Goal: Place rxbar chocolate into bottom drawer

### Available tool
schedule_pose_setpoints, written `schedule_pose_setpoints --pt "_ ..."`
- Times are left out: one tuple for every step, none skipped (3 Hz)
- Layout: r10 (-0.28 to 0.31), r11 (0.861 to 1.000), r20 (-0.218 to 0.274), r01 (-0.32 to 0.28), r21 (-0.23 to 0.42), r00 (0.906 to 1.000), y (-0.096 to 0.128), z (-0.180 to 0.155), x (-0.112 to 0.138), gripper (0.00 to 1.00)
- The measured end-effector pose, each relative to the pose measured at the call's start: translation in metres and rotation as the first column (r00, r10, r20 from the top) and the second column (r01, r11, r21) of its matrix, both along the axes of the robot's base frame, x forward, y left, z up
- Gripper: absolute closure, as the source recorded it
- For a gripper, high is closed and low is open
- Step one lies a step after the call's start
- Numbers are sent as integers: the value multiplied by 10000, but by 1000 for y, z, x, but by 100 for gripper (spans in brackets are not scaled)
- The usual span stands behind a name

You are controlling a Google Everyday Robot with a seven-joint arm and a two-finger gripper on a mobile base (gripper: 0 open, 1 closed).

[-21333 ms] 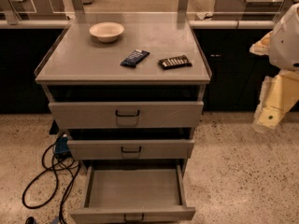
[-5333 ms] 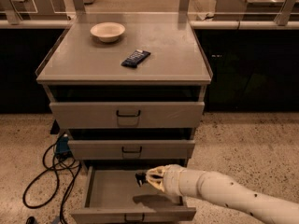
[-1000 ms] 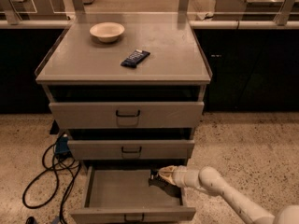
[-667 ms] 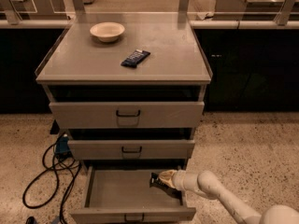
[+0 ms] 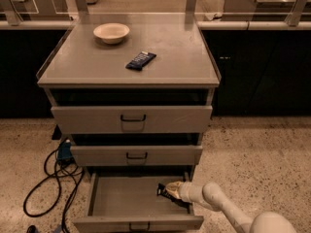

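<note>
Placing step: the gripper [image 5: 168, 189] sits low at the right of the bottom drawer [image 5: 138, 223], fingers [image 5: 173, 185] seemingly pinching the rxbar chocolate [image 5: 161, 192]; next, release.

The pincer [image 5: 171, 190] is sitting lower right, at the right end of the bottom drawer [image 5: 124, 197], its arm [image 5: 218, 205] blocking that side. The drawer's left and centre are lying open, with the middle drawer [image 5: 136, 155] overhanging the rear.

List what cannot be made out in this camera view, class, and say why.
1. rxbar chocolate: mostly covered by the gripper, which sits at the bottom drawer's right side; whether it is held or lying free is unclear.
2. Drawer front: partly cut by the lower edge.
3. Print on the blue bar: too small.
</note>
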State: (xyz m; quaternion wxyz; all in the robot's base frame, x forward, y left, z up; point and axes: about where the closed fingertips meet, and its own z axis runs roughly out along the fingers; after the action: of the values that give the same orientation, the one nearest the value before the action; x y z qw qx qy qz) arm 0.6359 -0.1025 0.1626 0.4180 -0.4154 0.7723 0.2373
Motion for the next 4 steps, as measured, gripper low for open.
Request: schedule_pose_setpoints --pt "-38 10000 14 38 -14 10000 -2 -1 2 100" --pt "-38 10000 14 38 -14 10000 -2 -1 2 81" --pt "-37 10000 14 37 -14 10000 -2 -1 2 58" --pt "-36 10000 14 36 -14 10000 -1 -1 2 34"
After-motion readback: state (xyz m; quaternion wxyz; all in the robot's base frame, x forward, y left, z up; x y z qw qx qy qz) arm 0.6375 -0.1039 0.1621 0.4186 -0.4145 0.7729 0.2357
